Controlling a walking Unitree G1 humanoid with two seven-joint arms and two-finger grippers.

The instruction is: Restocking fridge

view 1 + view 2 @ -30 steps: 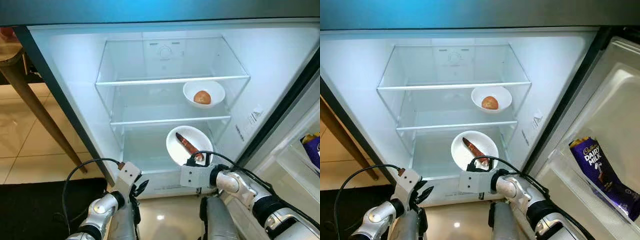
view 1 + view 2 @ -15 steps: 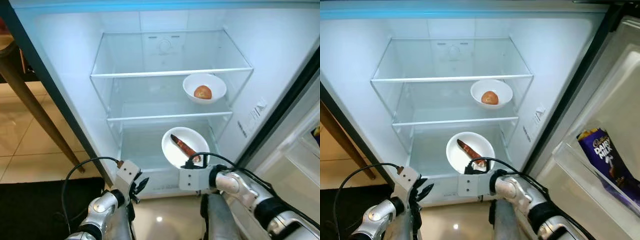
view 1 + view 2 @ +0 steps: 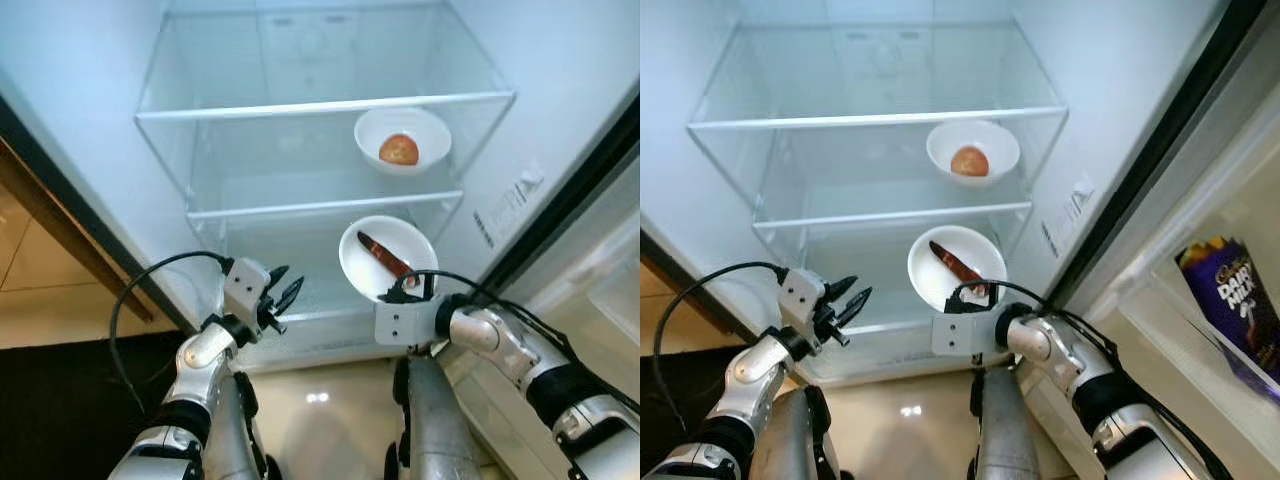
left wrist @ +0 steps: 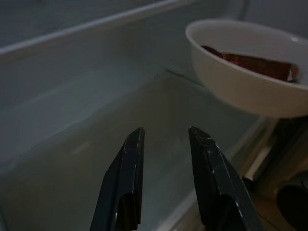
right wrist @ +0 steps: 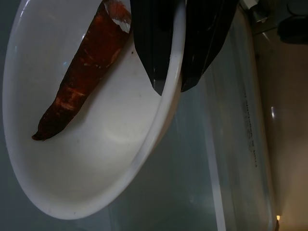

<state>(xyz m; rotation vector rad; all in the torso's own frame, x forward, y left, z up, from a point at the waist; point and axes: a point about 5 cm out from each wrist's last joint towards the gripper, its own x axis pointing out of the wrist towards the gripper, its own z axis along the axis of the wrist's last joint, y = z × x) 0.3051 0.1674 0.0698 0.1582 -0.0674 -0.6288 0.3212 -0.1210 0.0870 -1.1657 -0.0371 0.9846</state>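
An open fridge [image 3: 90, 120] holds glass shelves; a white bowl [image 3: 403, 140] with a round fruit sits on the middle shelf. Lower, the right pincer [image 3: 418, 287] is closed on the near rim of a second white bowl [image 3: 375, 262]. That single-edge grip could let it tilt and spill. Its reddish sweet potato [image 3: 385, 258] lies lengthwise, pointing far-left to near-right. The left pincer [image 3: 283, 297] hovers open, empty, left of it.

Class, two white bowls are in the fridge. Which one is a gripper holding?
The lower bowl, with the long reddish-brown sweet potato; the right gripper pinches its rim. The upper bowl sits untouched on its shelf.
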